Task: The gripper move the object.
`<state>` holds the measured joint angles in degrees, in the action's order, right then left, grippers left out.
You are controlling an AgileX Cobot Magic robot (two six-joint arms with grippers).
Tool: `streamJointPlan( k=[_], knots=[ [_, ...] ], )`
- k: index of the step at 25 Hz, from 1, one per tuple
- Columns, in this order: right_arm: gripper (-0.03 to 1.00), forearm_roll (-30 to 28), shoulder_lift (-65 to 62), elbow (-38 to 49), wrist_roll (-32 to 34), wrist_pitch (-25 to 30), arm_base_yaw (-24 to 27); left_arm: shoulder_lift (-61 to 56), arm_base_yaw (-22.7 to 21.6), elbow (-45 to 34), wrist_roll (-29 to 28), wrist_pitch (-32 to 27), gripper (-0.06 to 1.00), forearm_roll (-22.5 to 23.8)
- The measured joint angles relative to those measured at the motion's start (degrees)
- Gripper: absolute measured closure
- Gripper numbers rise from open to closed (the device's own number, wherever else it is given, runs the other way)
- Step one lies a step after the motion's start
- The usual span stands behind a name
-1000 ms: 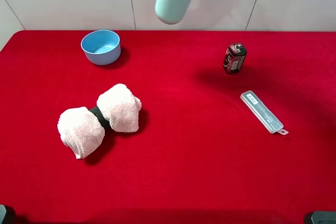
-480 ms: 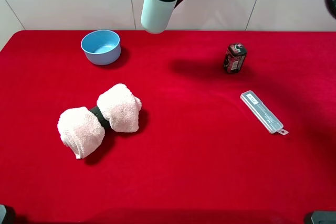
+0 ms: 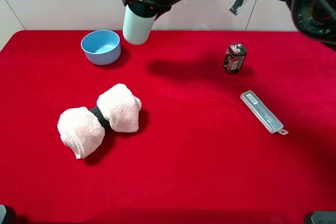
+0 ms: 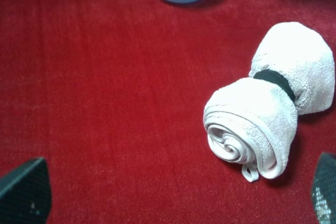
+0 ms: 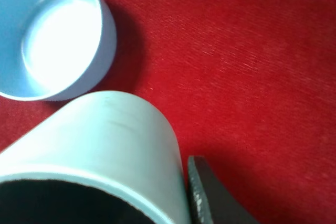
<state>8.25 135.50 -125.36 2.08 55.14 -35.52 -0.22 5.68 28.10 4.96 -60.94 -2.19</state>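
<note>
Reaching in from the far right corner of the bench, the right arm stretches along the far edge past the middle, its black links angled downward and its wrist pointing down at a clear slant. The right gripper (image 3: 143, 8) is clamped on the rim of the pale teal-green plastic tumbler (image 3: 138, 27). The tumbler hangs nearly upright with its mouth up and its base clear of the red cloth bench (image 3: 189, 171); its shadow falls on the cloth toward the right edge. In the right wrist view one dark finger (image 5: 206, 195) lies against the tumbler's outer wall, and the other finger is hidden. The tumbler is above the far edge, left of the middle, just beside the low light-blue plastic bowl (image 3: 101, 46) on that bowl's right-edge side and apart from it. The bowl stands near the far left corner. The left gripper (image 4: 173, 196) is out of the head camera's view with its fingertips spread wide, holding nothing. A rolled pinkish-white towel (image 3: 100, 119) bound by a black band lies close by it. A small dark red canister (image 3: 234, 57) stands toward the far right, and a flat clear plastic case (image 3: 264, 112) lies nearer the right edge.
</note>
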Motion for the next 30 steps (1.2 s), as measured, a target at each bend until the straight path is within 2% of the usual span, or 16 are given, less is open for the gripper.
streamJointPlan(
  k=[12,19,30],
  knots=[
    [0.94,-1.7,5.3,0.0,0.0,-6.4,-0.2,0.0,0.0,0.0,0.0,0.0,-0.04,0.0],
    [0.94,-4.3,7.6,0.0,0.0,-7.9,-0.2,0.0,0.0,0.0,0.0,0.0,-0.04,0.0],
    [0.94,-4.5,7.7,0.0,0.0,-8.2,-0.2,0.0,0.0,0.0,0.0,0.0,-0.04,0.0]
  ],
)
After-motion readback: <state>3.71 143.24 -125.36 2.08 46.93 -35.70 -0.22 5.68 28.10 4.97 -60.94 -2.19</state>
